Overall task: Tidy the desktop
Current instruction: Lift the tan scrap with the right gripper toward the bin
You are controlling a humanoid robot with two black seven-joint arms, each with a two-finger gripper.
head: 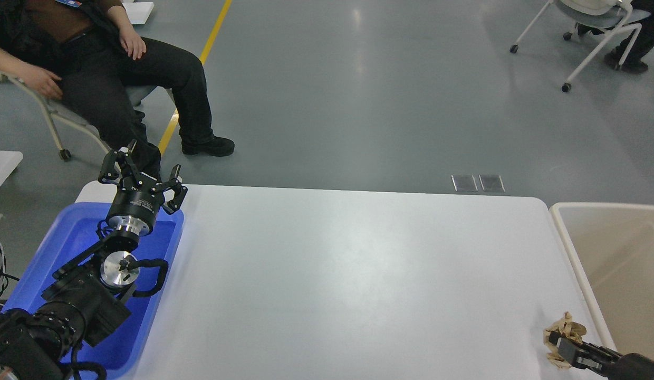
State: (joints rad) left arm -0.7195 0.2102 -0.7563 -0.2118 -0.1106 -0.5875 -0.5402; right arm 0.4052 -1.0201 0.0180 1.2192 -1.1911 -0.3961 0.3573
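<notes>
The white desktop (348, 274) fills the middle of the head view. My left gripper (142, 170) is open and empty, fingers spread, held above the far end of the blue tray (58, 248) at the table's left. My right gripper (558, 343) comes in at the bottom right corner and is shut on a crumpled brown paper wad (568, 323). The wad is at the desktop's right edge, beside the beige bin (617, 264). Whether the wad rests on the table or is lifted I cannot tell.
A seated person in dark clothes (121, 68) is beyond the table's far left corner, feet near it. A wheeled chair (590, 31) stands far right on the grey floor. A yellow floor line (211, 37) runs past the person.
</notes>
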